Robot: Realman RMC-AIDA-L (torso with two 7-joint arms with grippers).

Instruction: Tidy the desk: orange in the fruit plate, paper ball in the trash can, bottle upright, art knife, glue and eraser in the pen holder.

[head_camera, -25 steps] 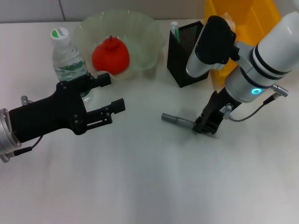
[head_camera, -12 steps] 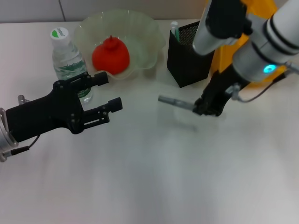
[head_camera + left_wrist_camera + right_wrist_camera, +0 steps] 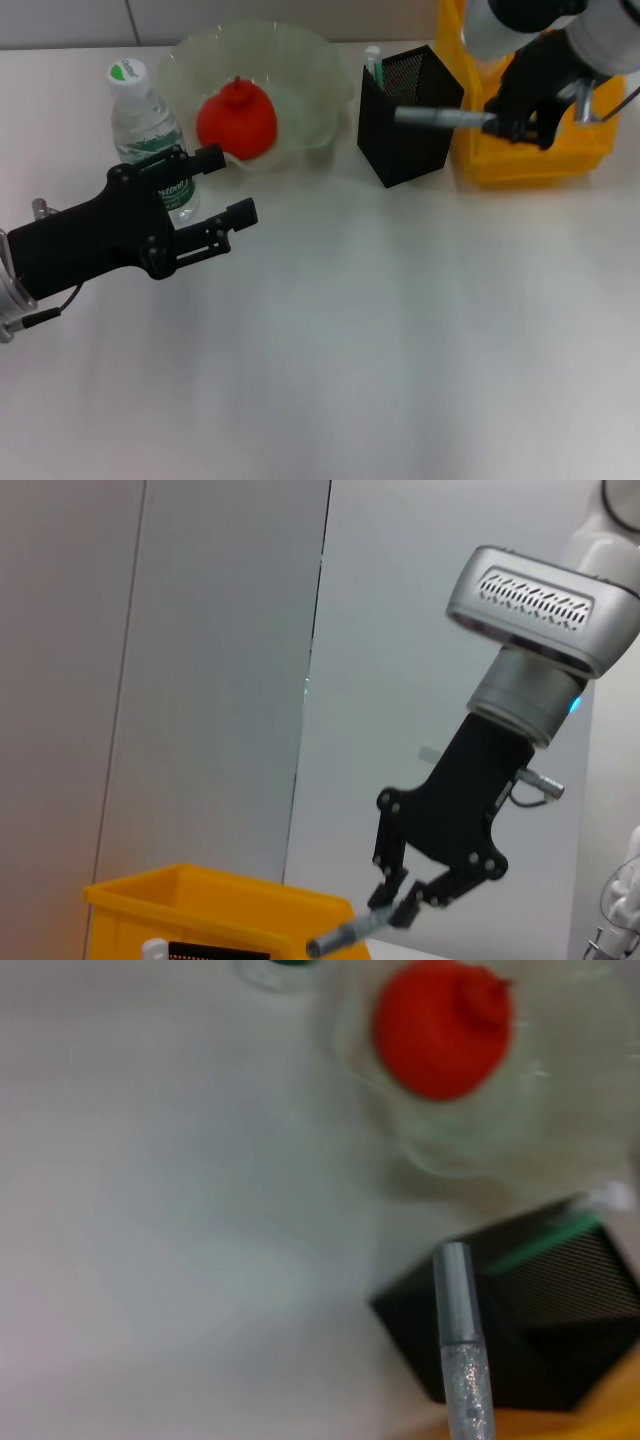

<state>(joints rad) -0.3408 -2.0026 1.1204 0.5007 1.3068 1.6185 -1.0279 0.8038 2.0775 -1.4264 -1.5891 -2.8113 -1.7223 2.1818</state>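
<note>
Lifted off desk, art knife (image 3: 440, 118) clamped in right end effector (image 3: 497, 122), near pen holder (image 3: 408, 115)

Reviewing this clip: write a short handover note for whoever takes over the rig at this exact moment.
Right gripper: shut on the grey art knife, held level in the air near the pen holder.
Left gripper: open, hovering by the bottle.
Done: orange sits in the fruit plate; bottle upright; a green-and-white stick stands in the pen holder.
Left: tip the art knife into the holder.
Paper ball partly visible in the trash can, eraser not visible; trash can interior mostly hidden by the right arm.
</note>
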